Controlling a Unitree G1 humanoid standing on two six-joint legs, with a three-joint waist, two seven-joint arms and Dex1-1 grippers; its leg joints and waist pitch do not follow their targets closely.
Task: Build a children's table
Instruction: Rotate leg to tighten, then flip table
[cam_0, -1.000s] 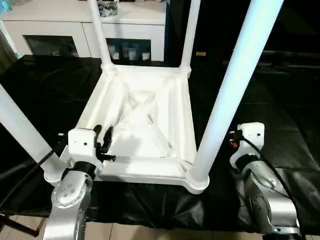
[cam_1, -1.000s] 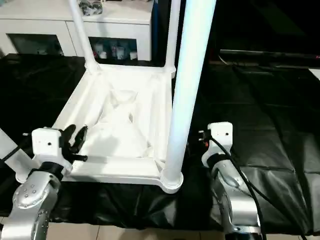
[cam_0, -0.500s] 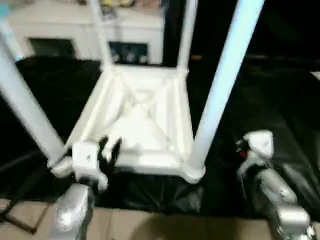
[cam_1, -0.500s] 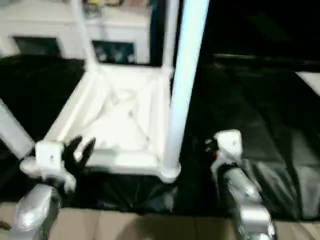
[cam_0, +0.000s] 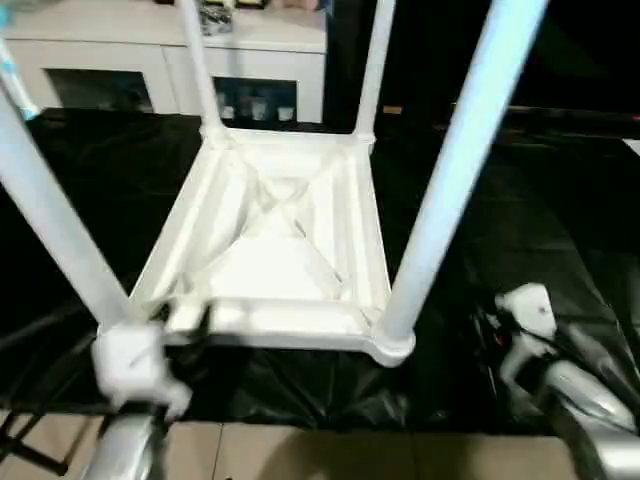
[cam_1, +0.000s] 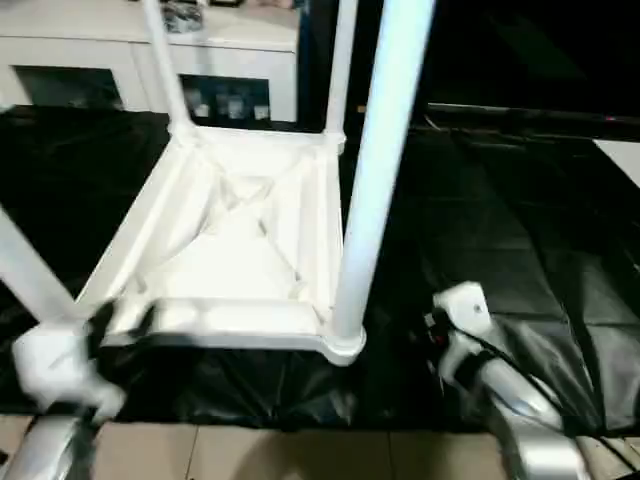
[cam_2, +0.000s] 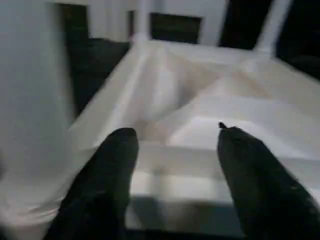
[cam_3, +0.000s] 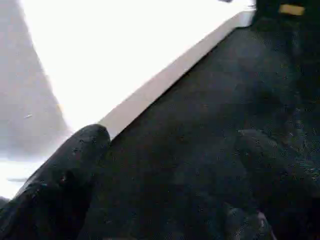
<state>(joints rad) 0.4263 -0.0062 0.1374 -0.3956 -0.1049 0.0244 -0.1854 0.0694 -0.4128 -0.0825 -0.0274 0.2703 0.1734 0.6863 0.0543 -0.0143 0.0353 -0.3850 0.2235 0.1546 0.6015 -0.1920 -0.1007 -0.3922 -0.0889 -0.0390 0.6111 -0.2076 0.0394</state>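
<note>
While children's table (cam_0: 280, 250) lies inverted at frame centre on black-draped work table (cam_0: 560, 220), four legs (cam_0: 460, 170) rise from corner sockets. Left gripper (cam_2: 172, 137) at lower left, fingers (cam_2: 112, 165) spread, holding nothing, just short of near tabletop edge. Right gripper (cam_3: 170, 137) at lower right, spread wide, empty, over black cloth beside tabletop. White cabinet (cam_0: 150, 60) upper left.
</note>
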